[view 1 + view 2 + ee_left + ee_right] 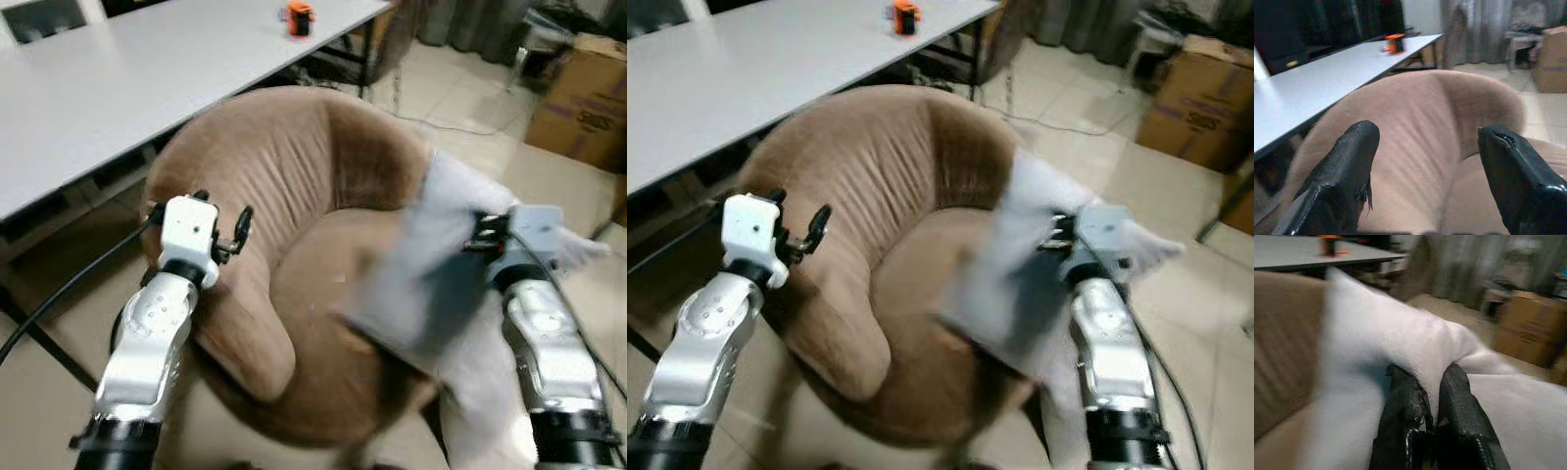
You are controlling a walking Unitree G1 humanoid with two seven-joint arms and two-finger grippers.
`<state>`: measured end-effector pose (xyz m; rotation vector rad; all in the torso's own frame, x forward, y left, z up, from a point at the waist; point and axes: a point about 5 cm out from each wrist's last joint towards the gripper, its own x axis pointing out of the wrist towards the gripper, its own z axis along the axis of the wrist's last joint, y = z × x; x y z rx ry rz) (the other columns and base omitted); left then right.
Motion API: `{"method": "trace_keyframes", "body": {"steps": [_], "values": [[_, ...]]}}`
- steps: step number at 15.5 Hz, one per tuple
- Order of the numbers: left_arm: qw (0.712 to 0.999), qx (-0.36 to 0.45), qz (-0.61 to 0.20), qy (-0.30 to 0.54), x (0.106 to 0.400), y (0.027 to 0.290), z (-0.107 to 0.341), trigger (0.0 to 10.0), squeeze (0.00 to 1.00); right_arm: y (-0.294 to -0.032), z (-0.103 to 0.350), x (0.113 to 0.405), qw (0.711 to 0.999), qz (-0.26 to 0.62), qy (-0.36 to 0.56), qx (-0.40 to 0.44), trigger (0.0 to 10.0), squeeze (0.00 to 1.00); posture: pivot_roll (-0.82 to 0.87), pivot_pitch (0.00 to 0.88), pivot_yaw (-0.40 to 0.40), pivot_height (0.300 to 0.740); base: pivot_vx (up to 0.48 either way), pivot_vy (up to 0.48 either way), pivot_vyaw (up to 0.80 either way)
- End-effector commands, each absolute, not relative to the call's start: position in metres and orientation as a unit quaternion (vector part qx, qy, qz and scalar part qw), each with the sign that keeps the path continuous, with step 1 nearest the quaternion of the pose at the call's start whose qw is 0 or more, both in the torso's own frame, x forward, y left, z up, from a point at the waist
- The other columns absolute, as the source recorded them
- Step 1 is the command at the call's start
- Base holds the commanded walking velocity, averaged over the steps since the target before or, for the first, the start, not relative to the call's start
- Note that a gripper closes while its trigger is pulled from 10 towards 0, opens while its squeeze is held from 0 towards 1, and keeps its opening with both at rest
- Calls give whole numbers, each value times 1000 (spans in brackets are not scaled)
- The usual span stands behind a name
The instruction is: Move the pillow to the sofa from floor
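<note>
Two black fingers of the right gripper (1436, 396) are pinching a fold of the white pillow (421, 264), hanging over the brown sofa's (284, 196) seat; the left gripper (1425, 166) is hovering spread wide beside the backrest.

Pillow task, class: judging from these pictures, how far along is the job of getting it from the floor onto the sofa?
Done: the white pillow is off the floor, pinched in the right hand, whose fingers are shut on a fold. In hand: it hangs blurred over the seat of the brown sofa. The left hand is open beside the sofa's arm, holding nothing. Left: lowering the pillow onto the seat and letting go.
</note>
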<state>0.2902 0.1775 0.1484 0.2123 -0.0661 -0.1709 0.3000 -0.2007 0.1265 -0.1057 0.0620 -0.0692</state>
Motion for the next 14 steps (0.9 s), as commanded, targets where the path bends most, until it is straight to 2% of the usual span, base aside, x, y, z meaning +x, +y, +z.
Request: {"method": "trace_keyframes", "body": {"steps": [1,3,7,14], "values": [[991,107,-81,-31,290,181,148,10000,0,-193,142,303,998,-10,-2,-67,10000,0,5,13,-23,740,424,0,800],[990,110,-80,-29,290,181,148,10000,0,-191,143,303,999,-9,-9,-49,10000,0,9,14,-26,740,364,0,400],[988,123,-90,-24,287,180,146,10000,0,-186,140,302,998,18,2,-57,10000,0,15,17,-29,740,0,0,0],[986,131,-99,-21,287,180,144,10000,0,-188,138,301,998,14,6,-56,10000,0,17,9,-21,740,0,0,0]]}}
